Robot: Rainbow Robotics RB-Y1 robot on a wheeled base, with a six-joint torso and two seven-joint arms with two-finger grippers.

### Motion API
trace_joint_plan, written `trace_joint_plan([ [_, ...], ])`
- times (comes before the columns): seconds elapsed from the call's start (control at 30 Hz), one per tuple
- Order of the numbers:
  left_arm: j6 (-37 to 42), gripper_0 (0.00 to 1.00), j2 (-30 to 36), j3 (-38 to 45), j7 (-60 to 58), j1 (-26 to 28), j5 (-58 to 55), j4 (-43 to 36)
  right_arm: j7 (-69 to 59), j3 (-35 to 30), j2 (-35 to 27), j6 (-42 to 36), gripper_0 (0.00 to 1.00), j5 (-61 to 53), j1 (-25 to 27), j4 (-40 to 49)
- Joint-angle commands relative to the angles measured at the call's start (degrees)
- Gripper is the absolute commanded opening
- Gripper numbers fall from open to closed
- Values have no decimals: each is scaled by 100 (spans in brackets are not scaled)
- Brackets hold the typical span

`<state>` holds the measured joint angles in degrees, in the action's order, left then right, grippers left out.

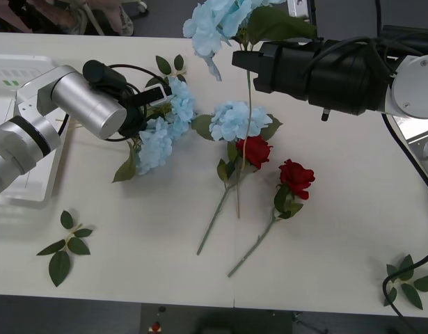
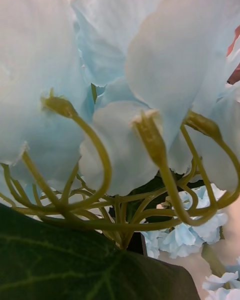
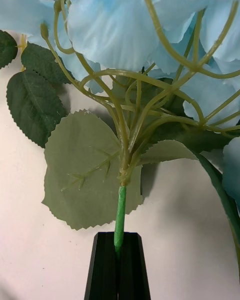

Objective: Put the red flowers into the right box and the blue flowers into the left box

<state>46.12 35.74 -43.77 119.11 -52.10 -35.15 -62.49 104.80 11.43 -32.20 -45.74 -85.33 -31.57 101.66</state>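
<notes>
My right gripper [image 1: 243,64] holds a blue flower [image 1: 215,24] up in the air, its long stem hanging toward the table; its pale petals [image 2: 115,80] show close in the right wrist view. My left gripper [image 1: 156,96] is low at two more blue flowers [image 1: 165,125], and its black fingers [image 3: 105,265] are shut on one green stem [image 3: 120,215]. Another blue flower [image 1: 234,120] lies mid-table. Two red flowers [image 1: 254,149] [image 1: 297,177] lie beside it, stems pointing to the front edge. The left box [image 1: 12,83] sits behind my left arm. Metal equipment shows far right.
Loose green leaf sprigs [image 1: 170,65] lie at the front left [image 1: 67,243], the front right corner [image 1: 408,282] and behind the left gripper. A black cable [image 1: 408,163] hangs along the right side. The table's front middle is bare.
</notes>
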Motion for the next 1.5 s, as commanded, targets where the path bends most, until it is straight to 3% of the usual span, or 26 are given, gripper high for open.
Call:
trace_joint_plan([
  [0.03, 38, 0, 82, 378, -388, -186, -62, -247, 365, 17, -102, -110, 0, -72, -25, 179],
  [0.17, 741, 0, 433, 967, -388, -186, -484, -994, 392, 17, -102, -119, 0, -72, -34, 188],
  [0.33, 2297, 0, 1224, 2057, -388, -169, -1635, -2180, 401, 9, -120, -321, 0, -89, -122, 205],
  [0.47, 2947, 0, 2042, 2540, -274, -98, -2883, -2207, 401, 0, -111, -330, 0, -98, -148, 205],
  [0.6, 2956, 0, 2886, 2734, 306, 341, -3789, -1925, 409, 0, -76, -330, 0, -89, -174, 205],
  [0.8, 2534, 0, 3448, 3147, 1009, 1387, -4501, -976, 409, -9, -41, -330, 0, -89, -218, 214],
  [1.0, 1998, 0, 3527, 3217, 1378, 2248, -6091, 202, 348, -9, -32, -339, 0, -89, -280, 214],
  [1.17, 1409, 0, 3439, 3208, 1607, 2644, -6469, 351, 277, -53, -67, -559, 0, -98, -385, 205],
  [1.37, 1136, 9, 3431, 3252, 1615, 2705, -6487, 334, 313, -185, -181, -822, 0, -265, -394, 214],
  [1.47, 1128, 53, 3431, 3411, 1642, 2705, -6487, 325, 321, -185, -199, -822, 0, -318, -403, 214],
  [1.5, 1128, 57, 3431, 3454, 1642, 2705, -6487, 325, 313, -185, -199, -813, 0, -318, -403, 214],
])
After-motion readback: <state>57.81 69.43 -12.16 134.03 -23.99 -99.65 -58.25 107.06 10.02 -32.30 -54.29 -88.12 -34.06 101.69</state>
